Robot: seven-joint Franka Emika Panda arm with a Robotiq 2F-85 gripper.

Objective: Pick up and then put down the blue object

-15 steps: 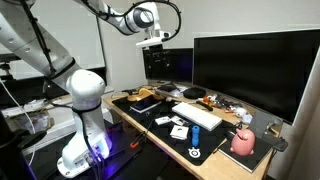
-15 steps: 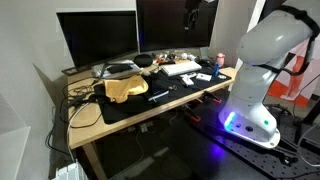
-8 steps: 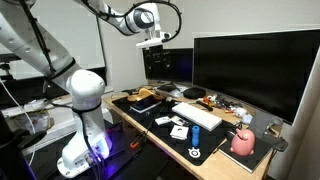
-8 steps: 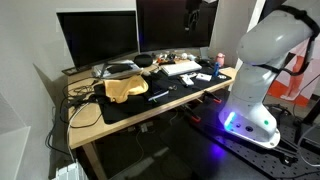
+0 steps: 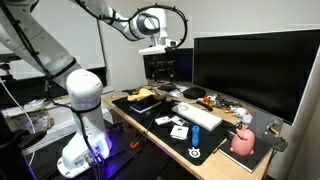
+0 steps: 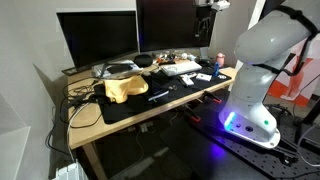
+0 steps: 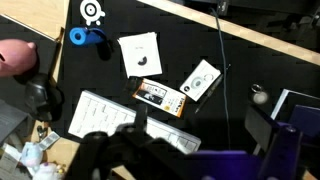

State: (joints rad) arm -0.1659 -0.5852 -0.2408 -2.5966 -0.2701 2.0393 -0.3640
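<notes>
Your gripper (image 7: 185, 152) hangs high, jaws apart, empty. Upper left of the wrist view: one blue object (image 7: 85, 38), one pink object (image 7: 14, 58). Lower left: one white keyboard (image 7: 110, 118).

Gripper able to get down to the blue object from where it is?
Probably yes: the gripper hangs high above the desk, and the blue object lies uncovered on the black mat, nothing stacked over it.
</notes>
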